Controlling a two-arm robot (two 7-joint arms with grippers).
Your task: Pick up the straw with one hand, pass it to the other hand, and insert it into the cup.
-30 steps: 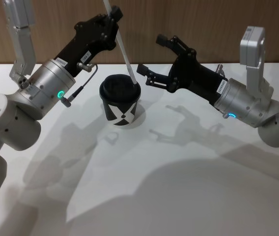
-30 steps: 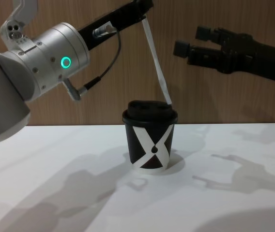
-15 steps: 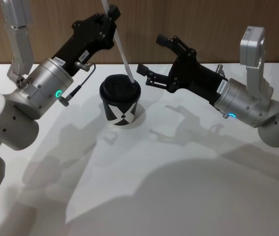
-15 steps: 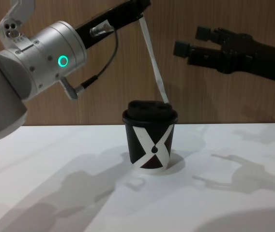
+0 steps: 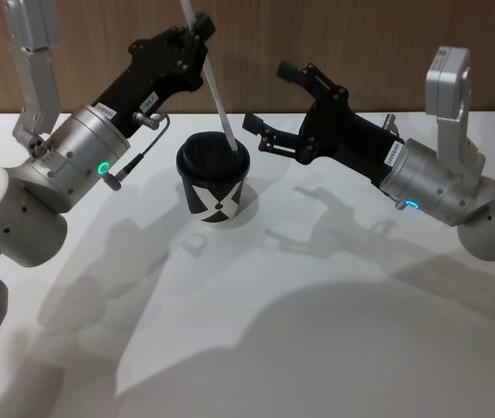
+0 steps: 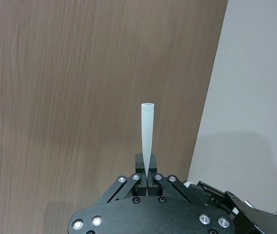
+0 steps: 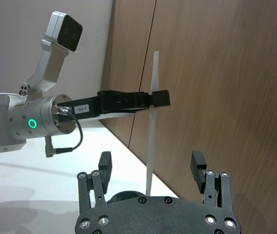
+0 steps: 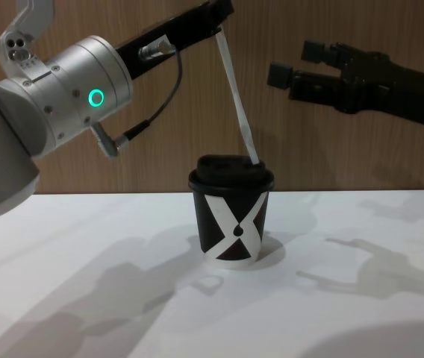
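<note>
The left gripper (image 5: pixel 200 24), on a silver wrist with a green ring, is clamped on the upper part of the straw (image 5: pixel 215 87), up at 11 o'clock from the cup (image 5: pixel 214 178). The straw slants down from the fingers, and its lower tip meets the cup's domed lid (image 8: pixel 231 169) on the right side. The cup stands upright on the white table (image 5: pixel 317 305). The right gripper (image 5: pixel 271 106) hangs at 2 o'clock from the cup, fingers spread apart, holding nothing.
</note>
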